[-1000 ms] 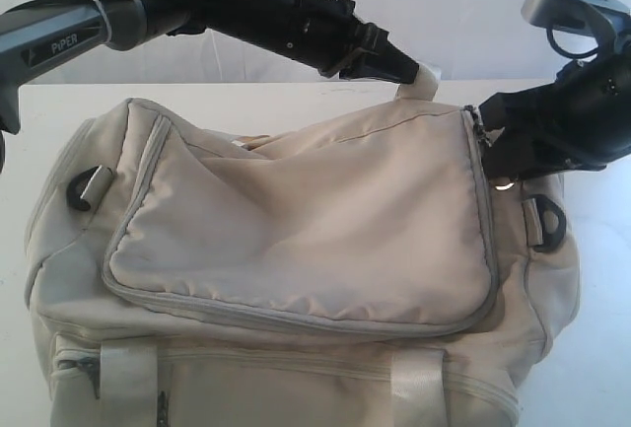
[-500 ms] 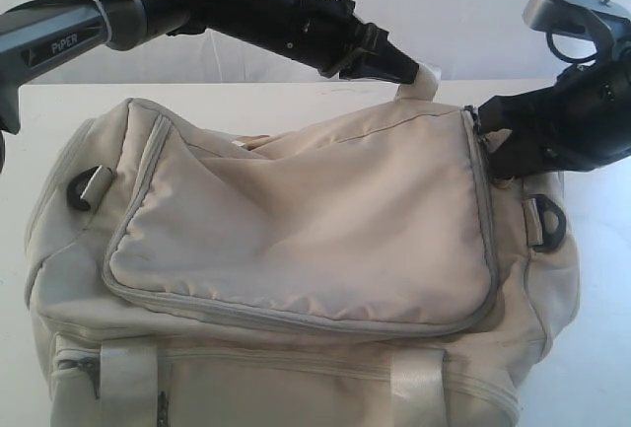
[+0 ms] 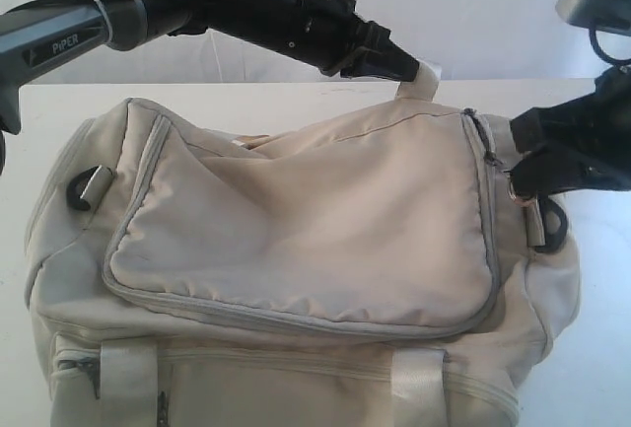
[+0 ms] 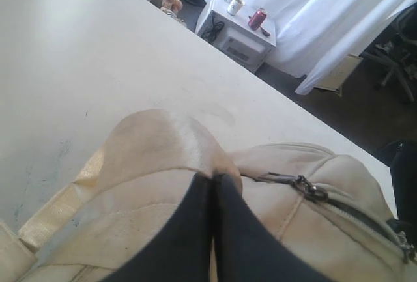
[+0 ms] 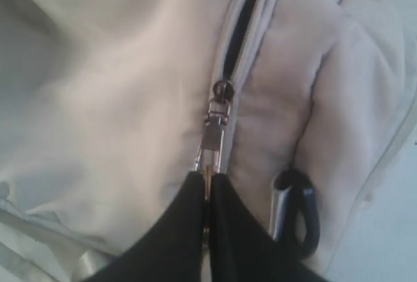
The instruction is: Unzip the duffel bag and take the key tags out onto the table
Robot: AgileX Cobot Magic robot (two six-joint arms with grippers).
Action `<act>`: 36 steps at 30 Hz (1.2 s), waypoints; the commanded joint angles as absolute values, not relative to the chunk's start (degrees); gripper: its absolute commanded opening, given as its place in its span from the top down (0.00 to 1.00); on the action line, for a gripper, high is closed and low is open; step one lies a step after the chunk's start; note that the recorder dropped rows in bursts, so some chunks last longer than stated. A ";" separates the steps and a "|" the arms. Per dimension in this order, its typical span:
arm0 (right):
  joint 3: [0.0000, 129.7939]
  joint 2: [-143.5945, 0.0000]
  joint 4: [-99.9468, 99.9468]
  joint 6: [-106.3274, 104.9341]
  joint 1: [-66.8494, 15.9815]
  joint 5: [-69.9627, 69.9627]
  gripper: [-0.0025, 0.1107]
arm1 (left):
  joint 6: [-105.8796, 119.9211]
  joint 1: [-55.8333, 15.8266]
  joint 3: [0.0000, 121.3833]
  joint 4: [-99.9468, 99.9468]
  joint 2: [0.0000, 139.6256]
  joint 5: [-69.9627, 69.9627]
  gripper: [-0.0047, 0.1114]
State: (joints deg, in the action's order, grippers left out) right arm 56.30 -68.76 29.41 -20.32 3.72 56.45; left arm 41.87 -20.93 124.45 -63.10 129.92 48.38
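Observation:
The beige duffel bag (image 3: 296, 230) fills the middle of the white table (image 3: 296, 97). At the bag's far top edge my left gripper (image 3: 406, 72) is shut on a beige webbing handle (image 3: 427, 80); the left wrist view shows its fingertips (image 4: 214, 179) pinching that fold (image 4: 163, 139). My right gripper (image 3: 521, 173) is at the bag's right end, shut on the metal zipper pull (image 5: 214, 139). Behind the slider a short dark gap (image 5: 244, 28) shows where the zipper is open. The key tags are hidden.
A black D-ring (image 3: 552, 225) sits just below the right gripper, and another (image 3: 87, 186) is on the bag's left end. Beyond the table's far edge stands a small white cabinet (image 4: 241, 31) with cups and a red can, in front of a white drape.
My right gripper has closed on the zipper pull and moved right and down the bag's end, drawing the slider with it. The left arm has held still.

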 commanded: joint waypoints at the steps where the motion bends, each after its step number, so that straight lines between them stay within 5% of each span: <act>1: 52.72 -63.79 28.87 -19.24 4.05 59.15 0.98 | 40.70 -21.11 124.78 -65.96 128.52 47.26 0.96; 29: 26.68 -48.11 50.36 -25.58 3.90 66.68 0.98 | 39.21 -18.94 124.78 -65.96 128.52 47.74 0.96; 36: 21.03 -48.11 56.09 -25.81 -1.46 62.61 0.98 | 39.21 -18.94 124.78 -65.96 128.52 47.88 0.96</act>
